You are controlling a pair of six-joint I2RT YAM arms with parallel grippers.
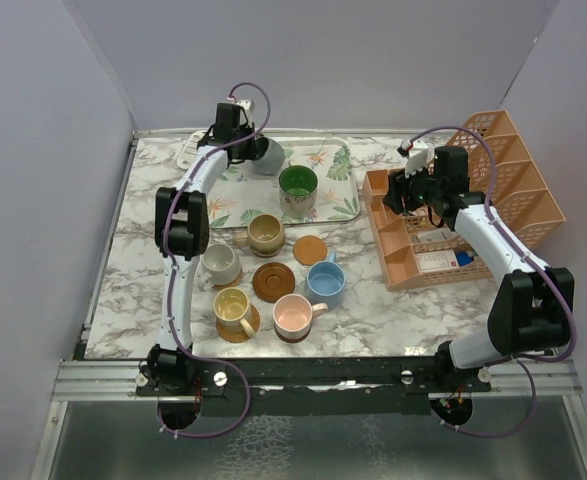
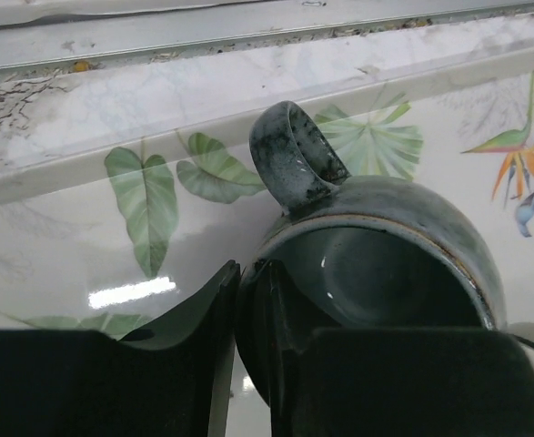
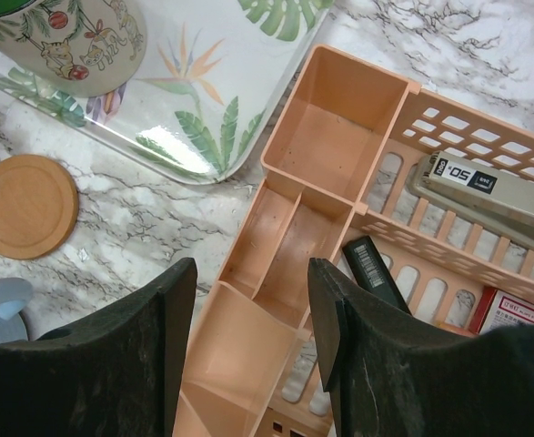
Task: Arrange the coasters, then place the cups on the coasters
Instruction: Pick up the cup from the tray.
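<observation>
On the leaf-patterned tray (image 1: 338, 200) at the back, my left gripper (image 1: 245, 148) is shut on the wall of the grey-blue cup (image 2: 403, 246). One finger is outside the rim and one inside, beside the handle. A green-inside cup (image 1: 298, 190) also stands on the tray. The tan cup (image 1: 266, 233), yellow cup (image 1: 233, 308) and pink cup (image 1: 293, 316) each sit on a coaster. The cream-white cup (image 1: 220, 263) and light blue cup (image 1: 325, 283) stand on the table. A dark coaster (image 1: 273, 281) and a tan coaster (image 1: 311, 248) lie bare. My right gripper (image 3: 248, 337) hangs open over the rack, holding nothing.
The orange mesh file rack (image 1: 463, 200) lies at the right with small boxes (image 3: 485, 187) in it, its empty compartments (image 3: 339, 127) below my right gripper. The tray's edge (image 3: 212, 109) lies just left of the rack. Walls close in the table on the left, back and right.
</observation>
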